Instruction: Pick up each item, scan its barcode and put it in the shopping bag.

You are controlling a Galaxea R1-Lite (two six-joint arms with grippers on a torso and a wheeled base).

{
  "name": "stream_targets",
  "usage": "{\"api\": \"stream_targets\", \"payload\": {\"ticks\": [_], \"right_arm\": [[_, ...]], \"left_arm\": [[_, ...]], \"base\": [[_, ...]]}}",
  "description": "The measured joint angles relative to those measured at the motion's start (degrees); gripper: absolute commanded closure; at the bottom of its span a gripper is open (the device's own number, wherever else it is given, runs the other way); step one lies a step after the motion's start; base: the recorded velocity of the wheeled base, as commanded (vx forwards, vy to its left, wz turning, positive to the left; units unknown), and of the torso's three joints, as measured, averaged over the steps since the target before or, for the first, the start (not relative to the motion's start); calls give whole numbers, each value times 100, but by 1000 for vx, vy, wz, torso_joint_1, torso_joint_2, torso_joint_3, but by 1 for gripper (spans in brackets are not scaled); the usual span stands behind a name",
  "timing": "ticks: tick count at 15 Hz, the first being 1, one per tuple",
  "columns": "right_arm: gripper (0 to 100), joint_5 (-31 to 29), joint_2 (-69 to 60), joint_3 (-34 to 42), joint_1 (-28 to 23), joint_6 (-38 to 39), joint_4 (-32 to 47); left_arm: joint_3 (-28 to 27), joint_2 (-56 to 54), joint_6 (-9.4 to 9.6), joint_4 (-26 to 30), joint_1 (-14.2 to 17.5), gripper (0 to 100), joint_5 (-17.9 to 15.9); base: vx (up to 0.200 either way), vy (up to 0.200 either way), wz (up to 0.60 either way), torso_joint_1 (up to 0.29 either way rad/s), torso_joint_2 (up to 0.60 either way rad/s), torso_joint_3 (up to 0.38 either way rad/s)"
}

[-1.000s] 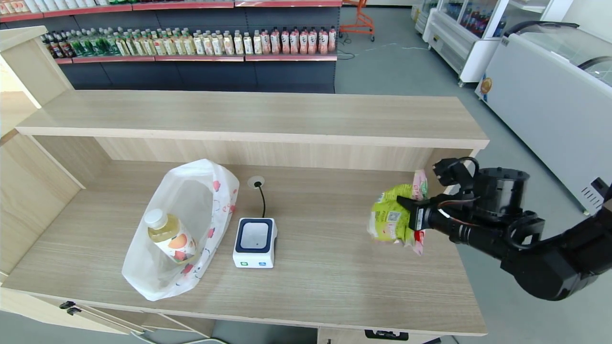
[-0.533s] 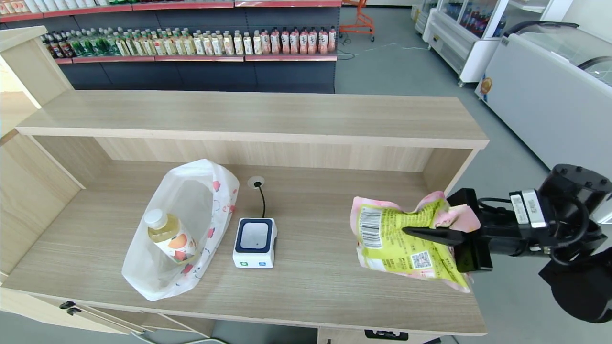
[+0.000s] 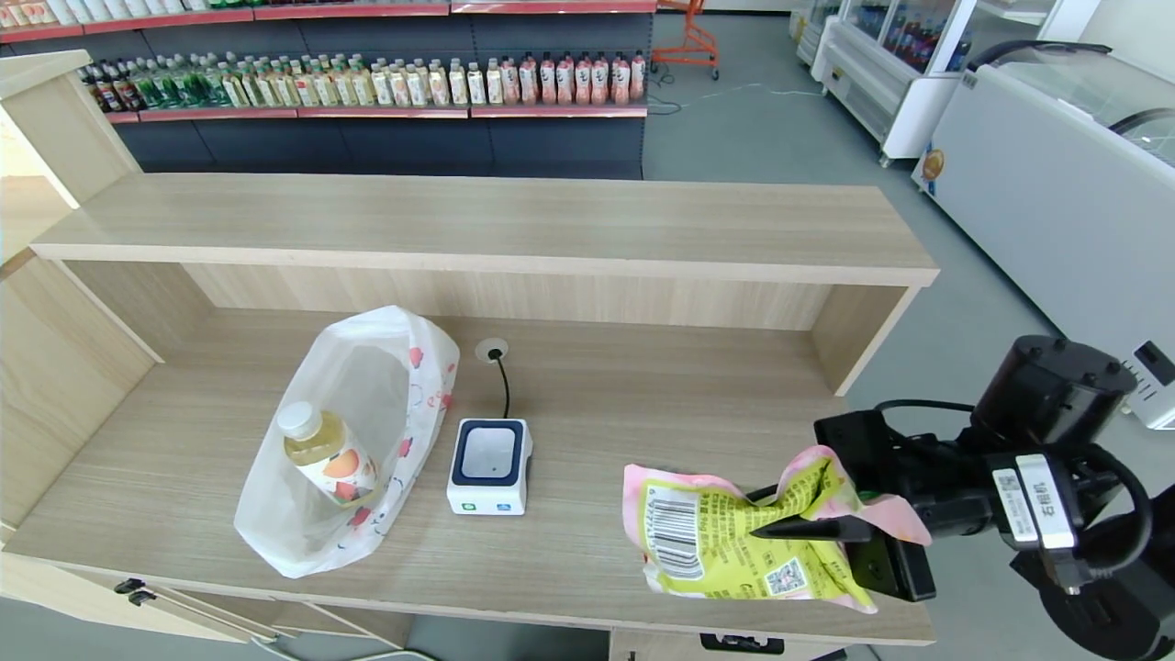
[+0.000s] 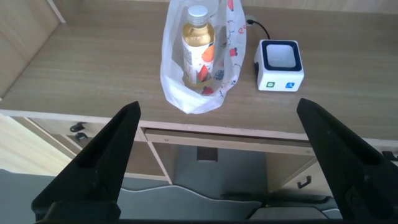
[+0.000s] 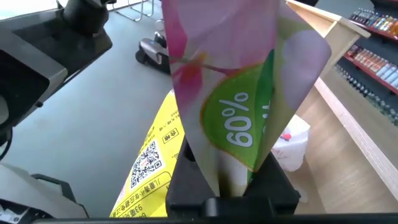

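Observation:
My right gripper point(image 3: 826, 528) is shut on a yellow-green and pink snack pouch point(image 3: 725, 542), held high over the counter's front right corner. The pouch's barcode side faces up. In the right wrist view the pouch point(image 5: 242, 106) stands crumpled between the fingers. The white scanner point(image 3: 491, 464) sits mid-counter, to the left of the pouch. A white shopping bag point(image 3: 367, 386) lies left of the scanner with a drink bottle point(image 3: 326, 454) inside. My left gripper point(image 4: 217, 109) hangs open before the counter's front edge, with the bag point(image 4: 180, 81), bottle point(image 4: 198, 43) and scanner point(image 4: 281, 62) beyond it.
The wooden counter point(image 3: 597, 395) has a raised back shelf point(image 3: 477, 220) and side walls. A black cable point(image 3: 503, 381) runs from the scanner to a port at the back. Drawers point(image 4: 217, 149) sit under the front edge. Store shelves and freezers stand behind.
My right arm has carried the pouch from the counter's right rear up and toward its front edge. The pouch has turned so its barcode now faces up.

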Motion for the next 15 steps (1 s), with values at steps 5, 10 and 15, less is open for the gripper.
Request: {"api": "stream_targets", "payload": {"ticks": [5,10,15], "right_arm": [[100,-6,-22,160,-17,-807,457],[100,-37,-52,160,-135,-1264,673],[100,-9,-173,185,-538,-1281,681]], "left_arm": [[0,0,0,-2,0,0,0],[0,0,0,0,0,0,0],[0,0,0,0,0,0,2]], "base": [[0,0,0,0,0,0],[0,0,0,0,0,0],[0,0,0,0,0,0]]}}
